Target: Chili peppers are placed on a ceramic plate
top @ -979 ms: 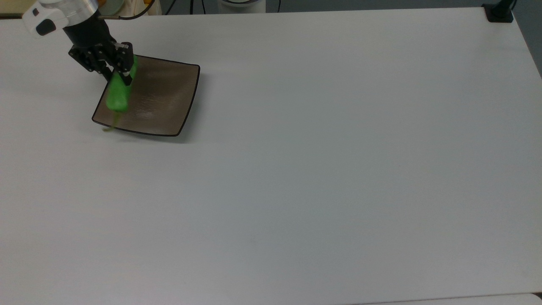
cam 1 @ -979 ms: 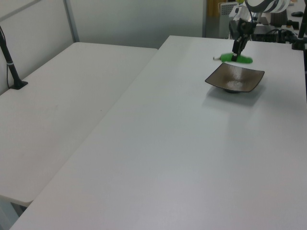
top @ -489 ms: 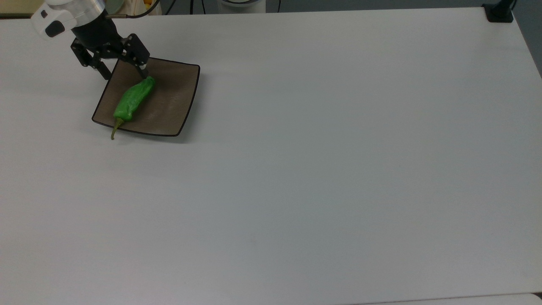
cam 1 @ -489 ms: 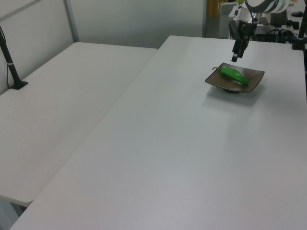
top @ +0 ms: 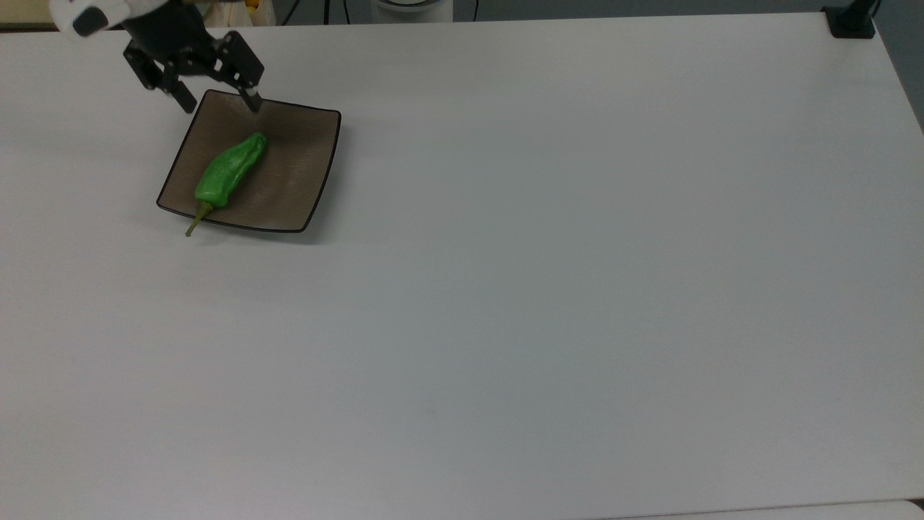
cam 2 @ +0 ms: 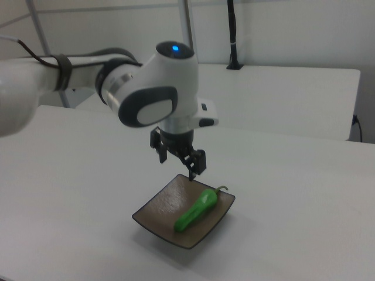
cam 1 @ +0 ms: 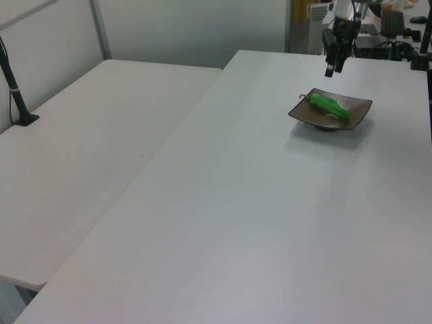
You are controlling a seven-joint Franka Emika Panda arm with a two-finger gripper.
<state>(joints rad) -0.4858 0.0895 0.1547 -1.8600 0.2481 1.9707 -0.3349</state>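
A wide white table fills the scene, with a second white table set alongside it in the left view and pale walls behind. Near the top view's upper left corner the ceramic plate is set on the table, square and brown with a thin dark rim. The chili pepper is laid on the plate, bright green and wrinkled, and nothing is gripping it. Its long axis is run diagonally across the plate: in the top view the blunt tip is turned toward the upper right and the stem end toward the lower left, where the thin stem is carried out over the plate's rim.

The gripper is held above the plate's far edge, in the top view just above the pepper's tip. Its fingers are spread apart and nothing is held between them. In the right view the gripper is seen clear of the plate, with open air between the fingertips and the pepper, which lies below it and toward the camera.

The placing is judged to be done. What is left is a withdrawal, and since the pepper lies below and off to one side of the fingers, a straight lift is expected to pass clear of it.
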